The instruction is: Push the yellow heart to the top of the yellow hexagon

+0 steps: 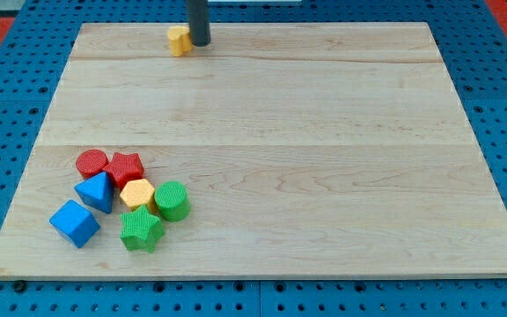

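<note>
The yellow heart [179, 40] lies near the top edge of the wooden board, left of centre. My tip [200, 42] stands right beside it, touching or almost touching its right side. The yellow hexagon [136, 193] sits far below in a cluster at the view's lower left, with other blocks packed around it.
Around the hexagon: a red cylinder [91, 163] and a red star [125, 167] above it, a blue triangle [95, 191] to its left, a green cylinder [172, 200] to its right, a green star [141, 229] below, a blue cube [75, 222] at lower left. The board [324, 176] rests on a blue pegboard.
</note>
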